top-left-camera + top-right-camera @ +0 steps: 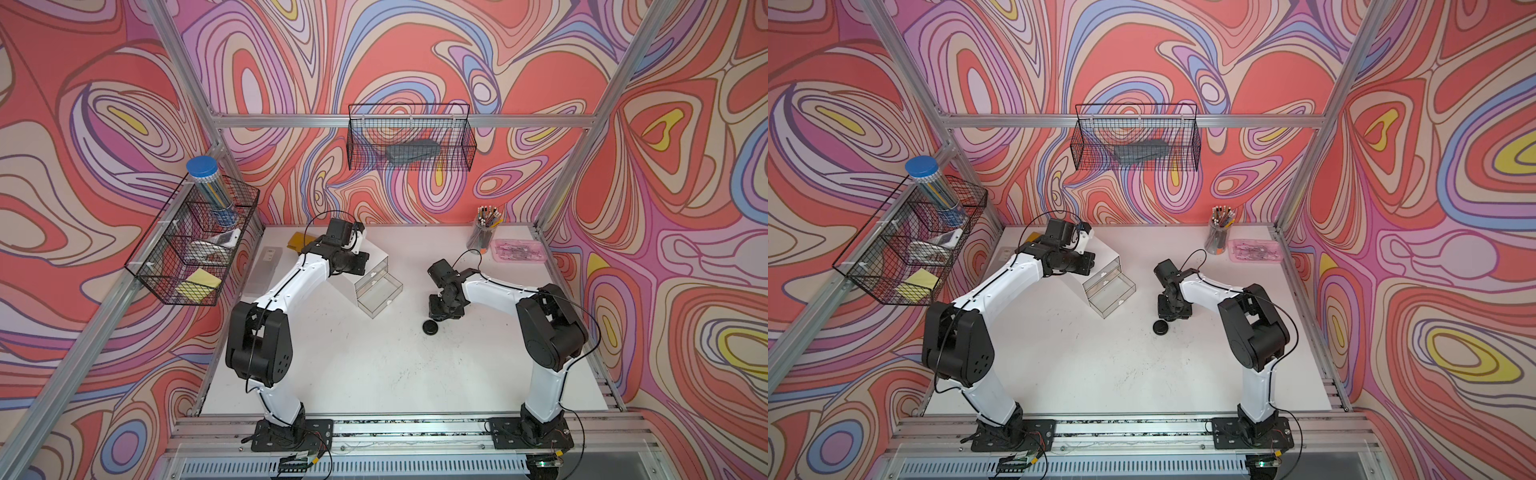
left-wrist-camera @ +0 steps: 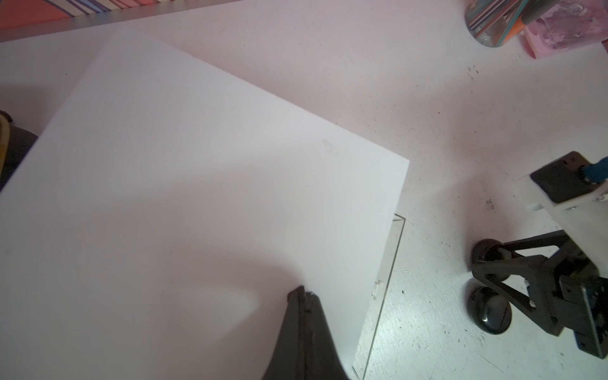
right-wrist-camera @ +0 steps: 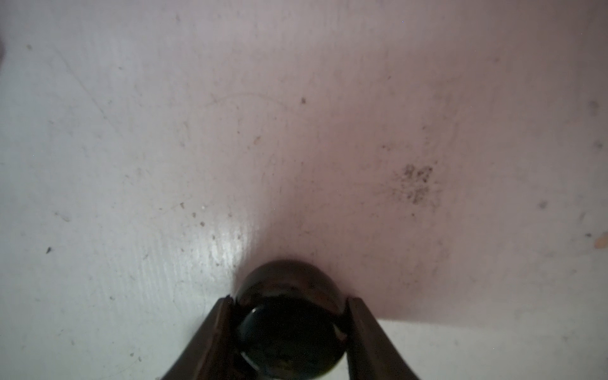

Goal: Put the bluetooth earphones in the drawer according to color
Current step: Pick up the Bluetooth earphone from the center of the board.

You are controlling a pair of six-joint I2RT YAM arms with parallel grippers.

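Right gripper (image 3: 290, 298) pinches a black earphone case (image 3: 289, 324) between its jaws on the table (image 3: 131, 131); left gripper (image 2: 302, 292) is closed.

right gripper (image 1: 441, 309) points down at the table (image 1: 374, 374), with a loose black earphone case (image 1: 432, 327) lying just beside it. drawer cabinet (image 1: 344, 286) has its bottom drawer (image 1: 380, 296) pulled open. left arm (image 1: 291, 278) reaches over the cabinet top.

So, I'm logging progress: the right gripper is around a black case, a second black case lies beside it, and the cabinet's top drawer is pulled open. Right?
Not the top: in a top view the bottom drawer of the cabinet is pulled open. The right gripper around the black case and the second black case beside it are right.
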